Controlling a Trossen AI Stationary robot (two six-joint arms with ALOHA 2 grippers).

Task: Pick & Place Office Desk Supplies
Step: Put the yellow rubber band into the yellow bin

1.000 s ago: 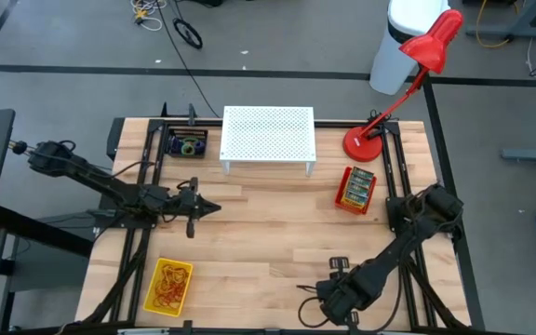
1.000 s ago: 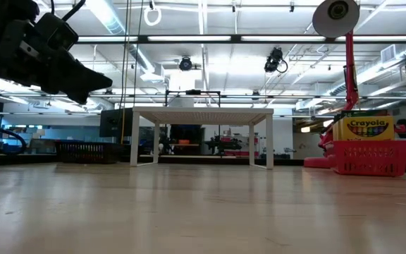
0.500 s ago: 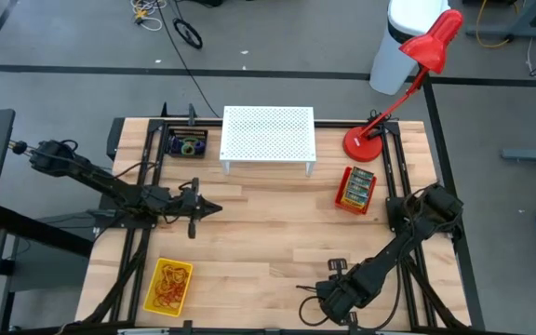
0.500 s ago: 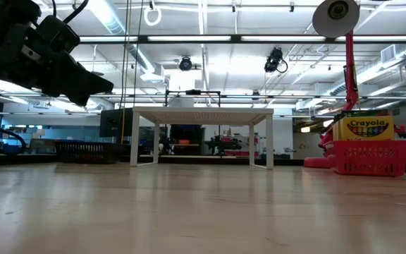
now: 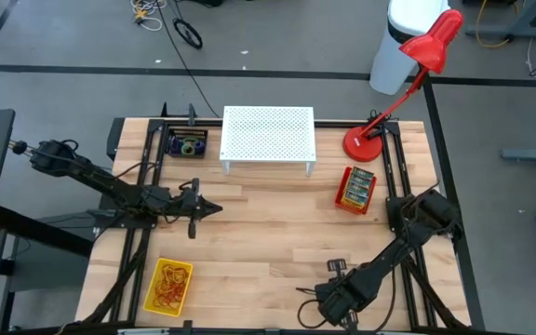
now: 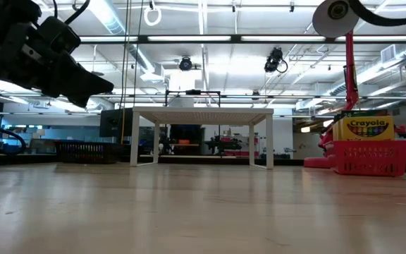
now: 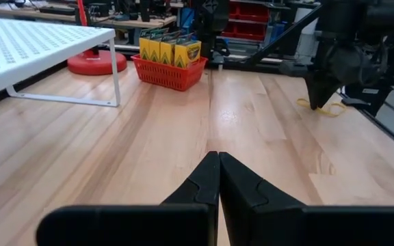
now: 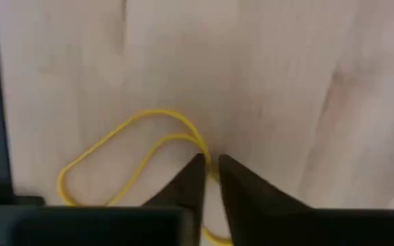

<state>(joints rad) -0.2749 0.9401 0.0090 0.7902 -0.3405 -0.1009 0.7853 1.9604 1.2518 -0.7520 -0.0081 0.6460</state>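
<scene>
Right wrist view: right gripper (image 8: pixel 209 164) fingers nearly closed, apparently pinching yellow rubber band (image 8: pixel 125 154).

One white stand (image 5: pixel 268 135); one red lamp (image 5: pixel 400 79); three baskets: red (image 5: pixel 355 190), yellow (image 5: pixel 168 286), black (image 5: pixel 186 143)

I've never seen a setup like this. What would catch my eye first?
Probably the red desk lamp towering over the table's far right corner, beside the white perforated stand. Then the right end effector at the near edge, pinching at a yellow rubber band lying on the wood.
</scene>
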